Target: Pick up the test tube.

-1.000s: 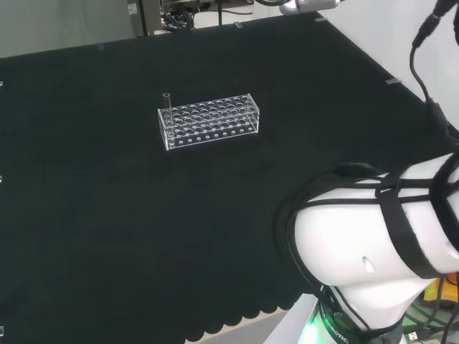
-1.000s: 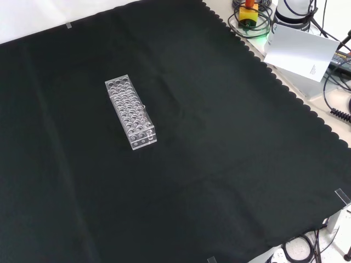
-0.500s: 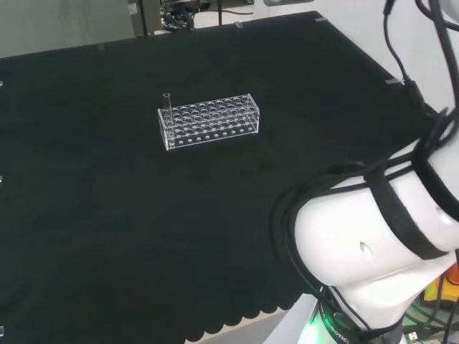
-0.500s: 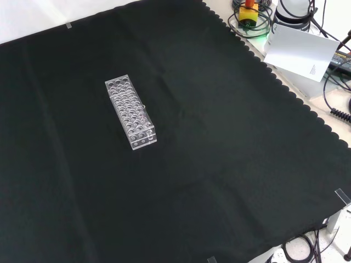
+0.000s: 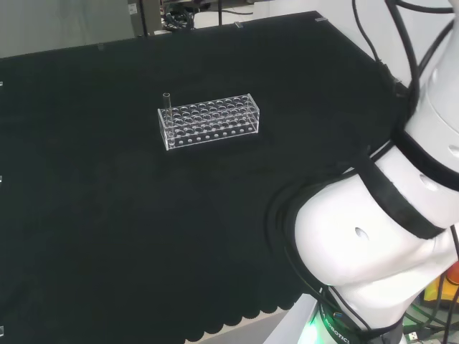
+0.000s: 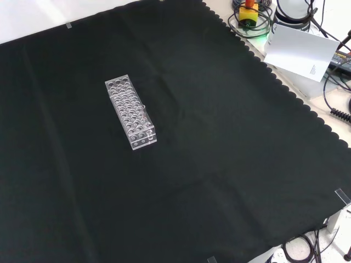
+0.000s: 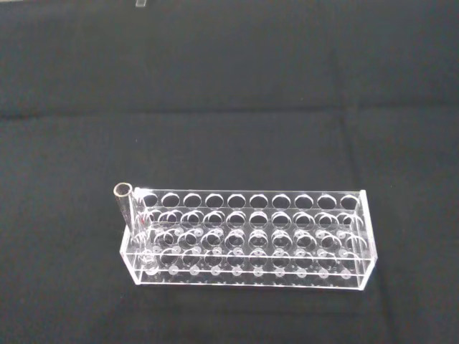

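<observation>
A clear plastic rack (image 5: pixel 208 120) with several rows of holes lies on the black cloth left of middle in the head view. One clear test tube (image 5: pixel 166 100) stands upright in the hole at its near left corner, its rim above the rack's top. The front view has the rack (image 6: pixel 130 112) lengthwise at upper left; the tube is hard to make out there. Close up in the wrist view, the tube (image 7: pixel 129 215) leans slightly at one corner of the rack (image 7: pixel 251 240), and the other holes look empty.
The arm's white links (image 5: pixel 373 244) with black cables stand at the head view's right. Beyond the cloth's scalloped edge (image 6: pixel 285 87) in the front view are a white card (image 6: pixel 300 52), cables and a yellow box with a red button (image 6: pixel 248 12).
The arm's links have swung in the head view, an upper link coming in at the right edge. The rack and the tube stay where they were.
</observation>
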### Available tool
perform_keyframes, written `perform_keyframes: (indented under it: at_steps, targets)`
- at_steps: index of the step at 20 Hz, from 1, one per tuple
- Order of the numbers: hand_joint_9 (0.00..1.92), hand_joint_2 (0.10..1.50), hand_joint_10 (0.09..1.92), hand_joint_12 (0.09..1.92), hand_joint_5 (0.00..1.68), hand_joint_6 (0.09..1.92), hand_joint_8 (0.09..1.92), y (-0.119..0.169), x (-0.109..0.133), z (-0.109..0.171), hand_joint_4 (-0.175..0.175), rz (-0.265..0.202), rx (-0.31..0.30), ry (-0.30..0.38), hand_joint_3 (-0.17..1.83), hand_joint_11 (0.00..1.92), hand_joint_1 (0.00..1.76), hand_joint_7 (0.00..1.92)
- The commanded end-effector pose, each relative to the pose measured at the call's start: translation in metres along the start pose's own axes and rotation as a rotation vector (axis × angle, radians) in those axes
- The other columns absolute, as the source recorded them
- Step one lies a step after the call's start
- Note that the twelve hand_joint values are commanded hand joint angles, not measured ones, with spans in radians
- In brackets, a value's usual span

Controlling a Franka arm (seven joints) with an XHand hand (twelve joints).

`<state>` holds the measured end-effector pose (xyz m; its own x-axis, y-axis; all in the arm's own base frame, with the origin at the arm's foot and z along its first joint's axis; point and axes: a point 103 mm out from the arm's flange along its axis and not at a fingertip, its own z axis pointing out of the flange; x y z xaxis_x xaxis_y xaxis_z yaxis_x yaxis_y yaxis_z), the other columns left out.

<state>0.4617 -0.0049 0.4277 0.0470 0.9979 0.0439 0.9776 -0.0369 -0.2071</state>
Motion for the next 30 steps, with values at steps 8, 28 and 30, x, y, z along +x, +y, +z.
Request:
perform_keyframes:
  at_steps: [8,28,30]
  targets:
    - [0.01,0.92,0.12,1.08,0.0,0.09,0.09,0.059,0.017,0.027,0.123,-0.059,0.086,-0.058,0.11,0.0,0.47,0.02]
    - [0.0,0.93,0.36,1.17,0.09,0.09,0.45,0.12,0.029,0.102,0.085,-0.106,0.229,-0.127,0.08,0.0,0.55,0.0]
    - [0.0,0.93,0.42,1.2,0.11,0.09,0.52,0.122,0.034,0.108,0.081,-0.124,0.242,-0.137,0.08,0.0,0.55,0.0]
